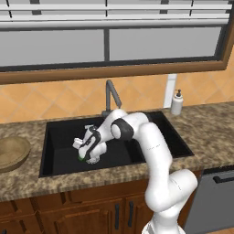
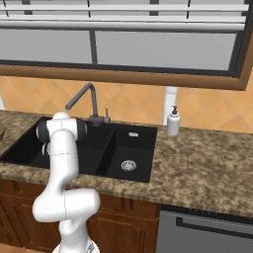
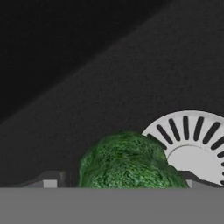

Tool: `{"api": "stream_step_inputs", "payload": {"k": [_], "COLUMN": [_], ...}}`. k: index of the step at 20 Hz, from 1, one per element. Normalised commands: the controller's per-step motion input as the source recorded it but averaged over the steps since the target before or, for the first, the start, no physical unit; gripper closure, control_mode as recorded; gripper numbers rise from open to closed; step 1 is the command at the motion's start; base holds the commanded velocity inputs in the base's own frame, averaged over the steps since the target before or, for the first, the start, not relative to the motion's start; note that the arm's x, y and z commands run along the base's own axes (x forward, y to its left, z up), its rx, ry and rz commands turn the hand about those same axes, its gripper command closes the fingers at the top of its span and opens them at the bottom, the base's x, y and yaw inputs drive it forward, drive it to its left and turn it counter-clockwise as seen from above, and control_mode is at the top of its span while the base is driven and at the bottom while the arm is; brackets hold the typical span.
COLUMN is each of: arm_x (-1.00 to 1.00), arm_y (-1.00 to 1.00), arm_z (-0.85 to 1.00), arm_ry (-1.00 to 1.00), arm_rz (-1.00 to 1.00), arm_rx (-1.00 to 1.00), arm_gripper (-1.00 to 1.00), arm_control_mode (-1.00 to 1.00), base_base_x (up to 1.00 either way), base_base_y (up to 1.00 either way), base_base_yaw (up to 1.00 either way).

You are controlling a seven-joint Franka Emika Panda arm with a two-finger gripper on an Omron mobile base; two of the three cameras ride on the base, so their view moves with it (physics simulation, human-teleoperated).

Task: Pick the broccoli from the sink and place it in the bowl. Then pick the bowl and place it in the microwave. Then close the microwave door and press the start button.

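No legible text — none anywhere

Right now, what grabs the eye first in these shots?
The white arm bent down into the black sink, its pincer low in the larger basin over a speck of green. In the hand view the broccoli sits between the fingertips, right beside the silver drain. The wooden bowl waits on the counter left of the sink.
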Motion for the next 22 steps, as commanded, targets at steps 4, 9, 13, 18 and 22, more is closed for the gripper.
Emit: {"api": "stream_step_inputs", "payload": {"k": [4,9,13,18,22], "arm_x": [0.0,-0.17,-0.59,-0.54,-0.59], "arm_y": [0.1,0.02,0.0,0.07,0.17], "arm_z": [-0.26,0.04,0.81,1.0,1.0], "arm_ry": [0.0,-0.03,-0.12,-0.08,-0.04], "arm_rz": [0.0,0.0,-0.01,0.0,0.0], "arm_rx": [0.0,0.0,0.01,0.07,0.11], "arm_gripper": [1.0,1.0,1.0,1.0,1.0], "arm_control_mode": [-1.0,-1.0,-1.0,-1.0,-1.0], "base_base_x": [0.0,0.0,0.0,0.0,0.0], "base_base_y": [0.0,0.0,0.0,0.0,0.0], "base_base_yaw": [0.0,0.0,0.0,0.0,0.0]}}
